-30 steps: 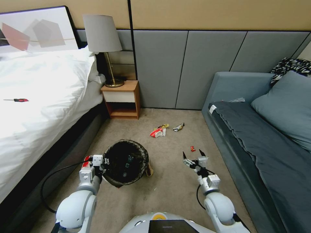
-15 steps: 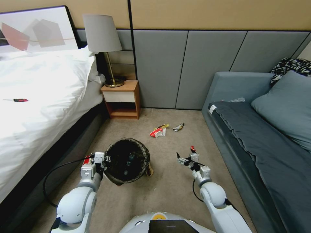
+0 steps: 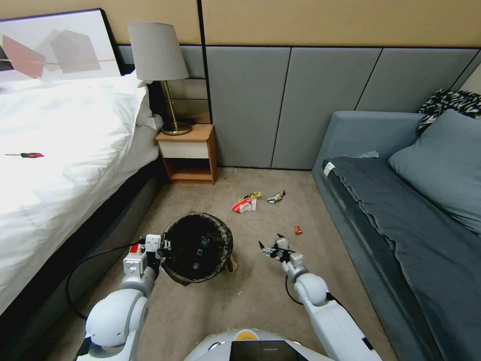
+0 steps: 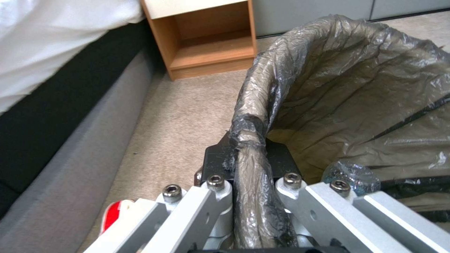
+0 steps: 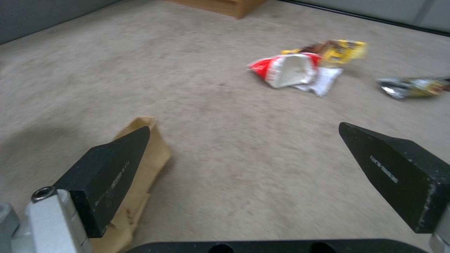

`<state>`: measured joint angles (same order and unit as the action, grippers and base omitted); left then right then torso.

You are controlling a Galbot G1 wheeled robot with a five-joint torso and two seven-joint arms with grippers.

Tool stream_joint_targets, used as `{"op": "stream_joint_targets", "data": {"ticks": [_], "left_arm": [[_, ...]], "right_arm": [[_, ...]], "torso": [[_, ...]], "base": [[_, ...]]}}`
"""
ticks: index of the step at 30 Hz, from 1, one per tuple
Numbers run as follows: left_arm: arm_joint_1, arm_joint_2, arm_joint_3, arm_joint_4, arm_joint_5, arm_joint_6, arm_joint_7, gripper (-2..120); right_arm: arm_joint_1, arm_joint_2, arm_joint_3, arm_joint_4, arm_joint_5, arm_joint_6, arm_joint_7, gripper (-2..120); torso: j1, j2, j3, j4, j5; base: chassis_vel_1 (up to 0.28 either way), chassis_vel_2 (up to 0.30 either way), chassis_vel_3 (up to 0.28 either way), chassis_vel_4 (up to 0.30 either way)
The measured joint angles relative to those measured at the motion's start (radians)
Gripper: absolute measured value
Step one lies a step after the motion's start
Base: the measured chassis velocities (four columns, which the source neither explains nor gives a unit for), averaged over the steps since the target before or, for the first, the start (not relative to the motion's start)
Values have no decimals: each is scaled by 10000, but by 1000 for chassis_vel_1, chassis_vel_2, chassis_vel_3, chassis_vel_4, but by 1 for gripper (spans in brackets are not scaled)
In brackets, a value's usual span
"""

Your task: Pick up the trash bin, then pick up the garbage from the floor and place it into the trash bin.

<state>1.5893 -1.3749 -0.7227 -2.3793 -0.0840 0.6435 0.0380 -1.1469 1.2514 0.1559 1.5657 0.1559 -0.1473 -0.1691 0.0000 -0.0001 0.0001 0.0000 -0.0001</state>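
Beige carpet is laid between a white-sheeted bed on the left and a grey-blue sofa on the right, with grey padded wall panels behind and one wooden nightstand carrying one lamp. One trash bin with a dark bag liner is held by its rim near the bed side, the left pincer being clamped tight on that rim. Five litter spots can be counted on the floor: a red-and-white snack packet with a yellow wrapper touching it, a silvery wrapper just beside those, a tiny red scrap nearer the sofa, one tan paper bag tucked against the bin, and a red-and-white item by the bed. The right pincer is hung low over bare carpet, spread wide, nothing gripped.
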Motion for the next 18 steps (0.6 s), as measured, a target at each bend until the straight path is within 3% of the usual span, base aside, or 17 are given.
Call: {"op": "stream_joint_targets", "data": {"ticks": [11, 18], "left_arm": [[-18, -66, -220, -63, 0, 12, -21, 5], [-121, -83, -297, -103, -17, 33, -46, 5]], "right_arm": [[1091, -35, -1453, -1435, 44, 188, -615, 100], [1621, 332, -2242, -2487, 50, 212, -863, 100]], "torso": [[0, 0, 0, 0, 0], [0, 0, 0, 0, 0]], "base": [[0, 0, 0, 0], [0, 0, 0, 0]]}}
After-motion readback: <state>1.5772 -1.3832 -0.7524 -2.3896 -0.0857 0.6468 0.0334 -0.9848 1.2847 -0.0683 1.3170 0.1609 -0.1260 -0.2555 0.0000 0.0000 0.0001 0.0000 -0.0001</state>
